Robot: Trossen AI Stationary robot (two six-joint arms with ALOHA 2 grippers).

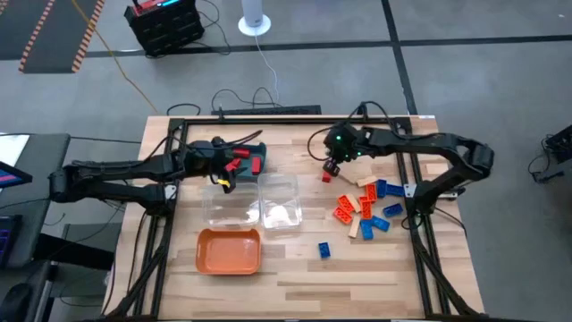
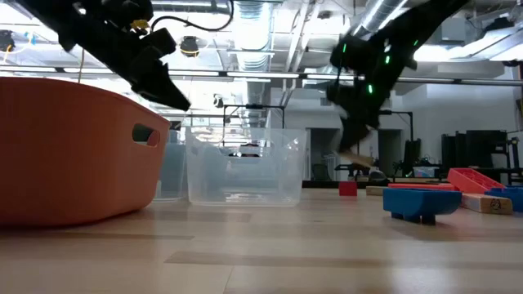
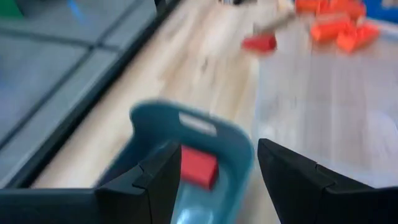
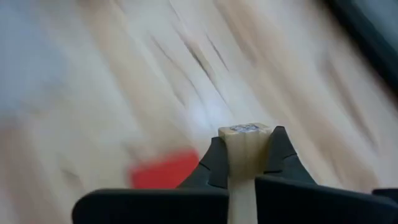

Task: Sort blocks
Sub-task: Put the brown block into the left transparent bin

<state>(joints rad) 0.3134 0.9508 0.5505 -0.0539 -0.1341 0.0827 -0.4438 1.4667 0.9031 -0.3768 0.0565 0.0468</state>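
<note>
Above wooden table (image 1: 295, 268), right claw (image 4: 247, 163) clamps tan block (image 4: 244, 155); left claw (image 3: 214, 171) apart.

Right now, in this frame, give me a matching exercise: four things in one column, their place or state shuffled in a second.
Things:
1. pale tan wooden block
2. red block in the teal tray
3. lone blue block
4. left gripper

Places or states:
A. open above the teal tray
B. alone on the wooden table near the orange tray
C. clamped in the right gripper
D. lying inside a tray

Pairs: 1-C, 2-D, 3-B, 4-A
</note>
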